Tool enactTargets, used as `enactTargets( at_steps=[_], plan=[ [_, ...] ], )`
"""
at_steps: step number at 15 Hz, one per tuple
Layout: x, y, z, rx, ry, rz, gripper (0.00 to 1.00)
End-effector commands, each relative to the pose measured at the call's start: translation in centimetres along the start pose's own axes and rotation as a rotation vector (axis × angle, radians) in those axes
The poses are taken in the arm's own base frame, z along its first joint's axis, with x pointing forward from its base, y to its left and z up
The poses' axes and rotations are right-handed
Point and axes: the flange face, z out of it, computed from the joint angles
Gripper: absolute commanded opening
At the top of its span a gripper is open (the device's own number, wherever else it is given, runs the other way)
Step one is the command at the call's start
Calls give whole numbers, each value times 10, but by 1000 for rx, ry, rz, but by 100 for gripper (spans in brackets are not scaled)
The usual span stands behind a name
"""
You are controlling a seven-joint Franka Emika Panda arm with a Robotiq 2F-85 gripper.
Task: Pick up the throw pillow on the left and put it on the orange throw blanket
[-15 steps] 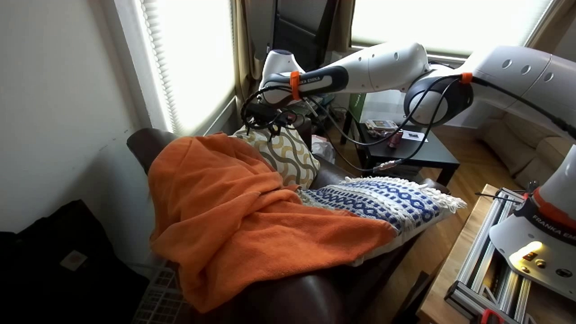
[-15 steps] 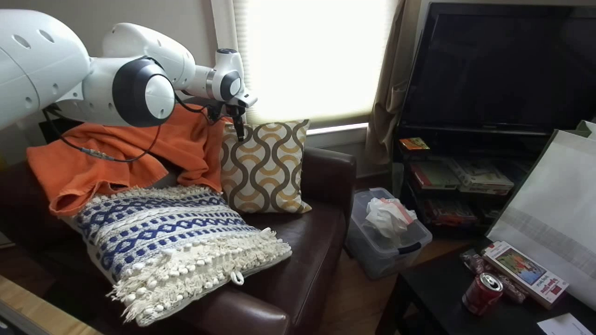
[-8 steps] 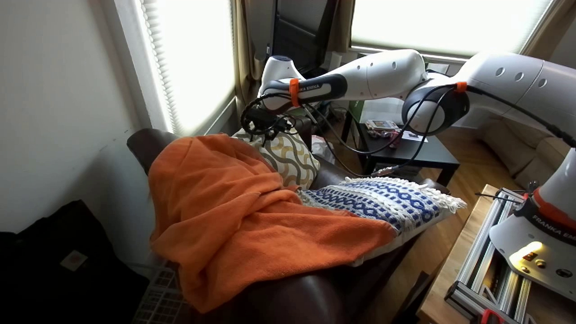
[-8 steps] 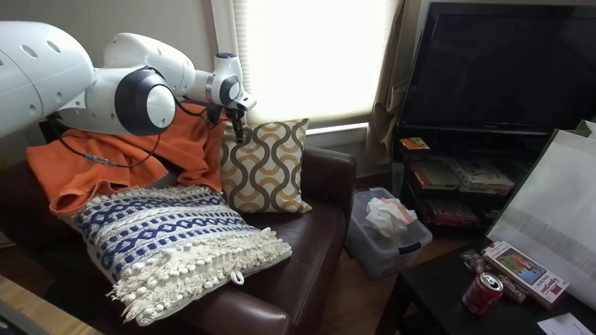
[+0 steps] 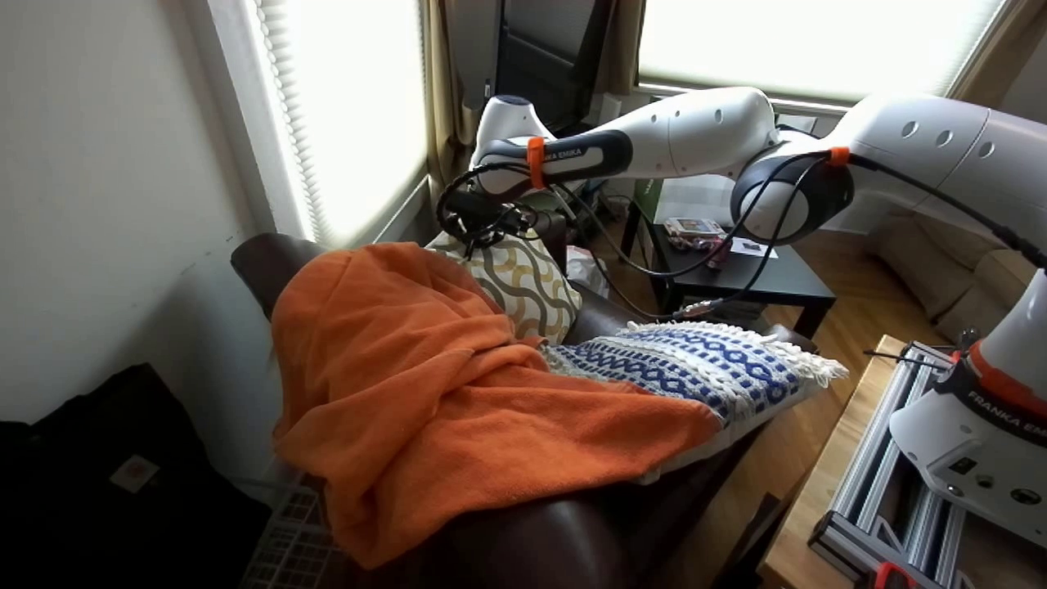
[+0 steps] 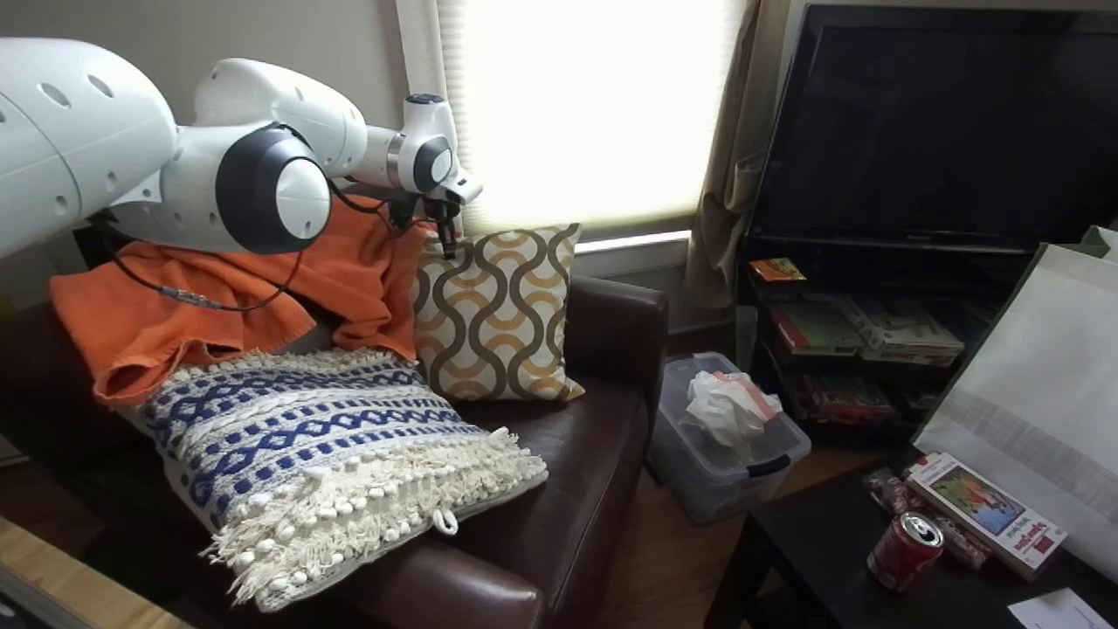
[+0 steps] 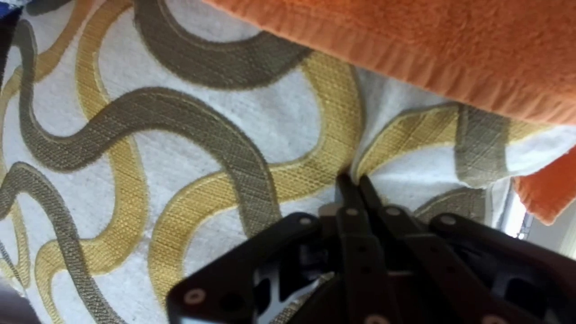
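Watch the orange throw blanket (image 7: 432,40), just beside the jaws and lapping over the throw pillow (image 7: 180,148); could drag along on a lift through that overlap. Note that pillow, propped upright mostly below the jaws, likely to twist from being held at 1 spot. Read the gripper (image 7: 354,180) as clamped on 1 small pinch of it, apt to slip off from so shallow a bite.

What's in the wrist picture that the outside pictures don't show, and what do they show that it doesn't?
Only the wrist view shows the end effector pinching a crease in the patterned throw pillow. Only the exterior views show the white arm, red can and black table. All share the pillow, the orange throw blanket and the end effector.
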Motion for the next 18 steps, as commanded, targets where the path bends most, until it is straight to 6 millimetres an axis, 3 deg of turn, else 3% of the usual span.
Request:
enactTargets(
  at_steps=[1, 8, 18],
  plan=[
    [13, 7, -10, -41, -11, 41, 1],
    [71, -11, -126, 22, 176, 146, 1],
    [119, -11, -239, 31, 539, 283, 1]
  ],
)
